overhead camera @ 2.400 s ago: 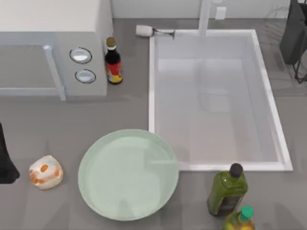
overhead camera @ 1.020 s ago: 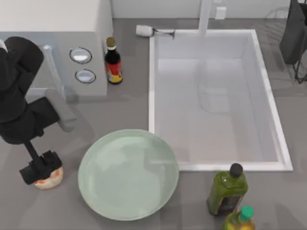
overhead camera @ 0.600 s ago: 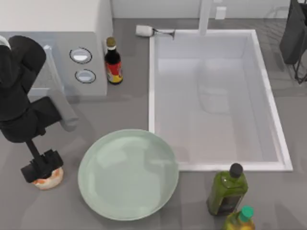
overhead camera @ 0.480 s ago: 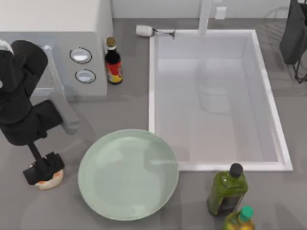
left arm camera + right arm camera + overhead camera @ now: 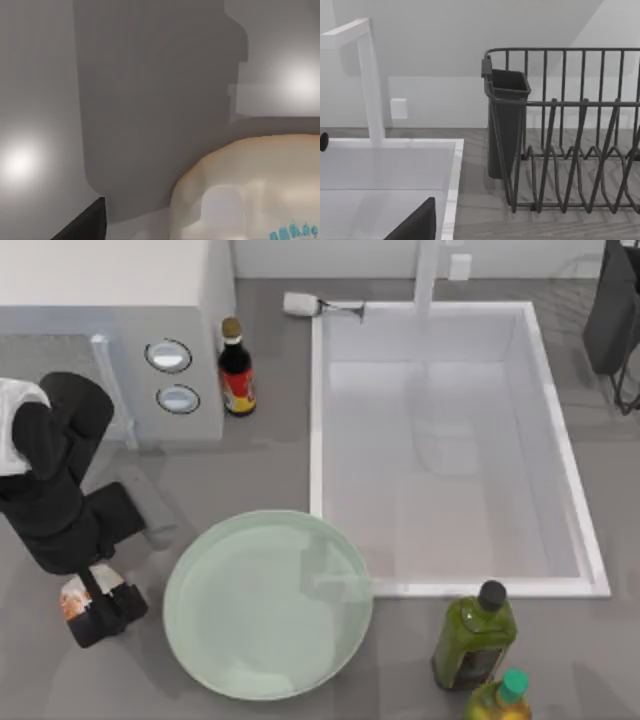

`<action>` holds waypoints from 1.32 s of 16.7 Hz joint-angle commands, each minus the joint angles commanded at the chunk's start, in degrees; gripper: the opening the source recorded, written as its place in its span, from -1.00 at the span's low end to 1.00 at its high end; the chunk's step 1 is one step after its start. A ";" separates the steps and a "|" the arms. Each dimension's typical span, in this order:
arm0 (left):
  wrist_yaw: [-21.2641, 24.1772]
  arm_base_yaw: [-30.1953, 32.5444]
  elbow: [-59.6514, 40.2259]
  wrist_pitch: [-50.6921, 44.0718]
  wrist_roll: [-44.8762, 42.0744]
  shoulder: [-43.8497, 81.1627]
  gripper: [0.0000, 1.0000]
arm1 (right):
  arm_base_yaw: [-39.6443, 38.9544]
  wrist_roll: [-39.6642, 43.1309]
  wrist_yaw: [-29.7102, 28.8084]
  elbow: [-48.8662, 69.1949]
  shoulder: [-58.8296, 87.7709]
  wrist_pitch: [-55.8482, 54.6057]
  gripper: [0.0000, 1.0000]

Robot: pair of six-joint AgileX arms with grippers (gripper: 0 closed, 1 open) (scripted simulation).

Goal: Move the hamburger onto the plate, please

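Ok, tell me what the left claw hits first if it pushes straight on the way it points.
The hamburger: the left claw points down and sits right on it, left of the plate. Whether it already grips is unclear.

Hamburger [image 5: 250, 190]: we see small teal marks at its lower edge in the left wrist view, too blurred for us to read.
Sauce bottle [image 5: 236, 370]: we see a red and yellow label on its dark body in the top view; no letters can be made out.
Microwave [image 5: 110, 330]: we see two round dials on its front; no numbers or marks show on them.
Oil bottles [image 5: 474, 638]: we find no label or print on the green glass.
Plate [image 5: 268, 605]: plain, no print.
Readable text overall: we can read none.
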State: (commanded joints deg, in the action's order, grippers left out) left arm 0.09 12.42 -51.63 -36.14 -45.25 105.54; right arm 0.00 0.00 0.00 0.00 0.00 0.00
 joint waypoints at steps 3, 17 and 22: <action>0.00 0.00 0.08 0.13 0.00 0.09 1.00 | 0.00 0.00 0.00 0.00 0.00 0.00 1.00; 0.00 0.00 0.08 0.13 0.00 0.09 -0.96 | 0.00 0.00 0.00 0.00 0.00 0.00 1.00; 0.00 0.00 0.08 0.13 0.00 0.09 -1.00 | 0.00 0.00 0.00 0.00 0.00 0.00 1.00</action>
State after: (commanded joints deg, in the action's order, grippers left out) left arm 0.09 12.42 -51.56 -36.02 -45.25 105.63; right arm 0.00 0.00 0.00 0.00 0.00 0.00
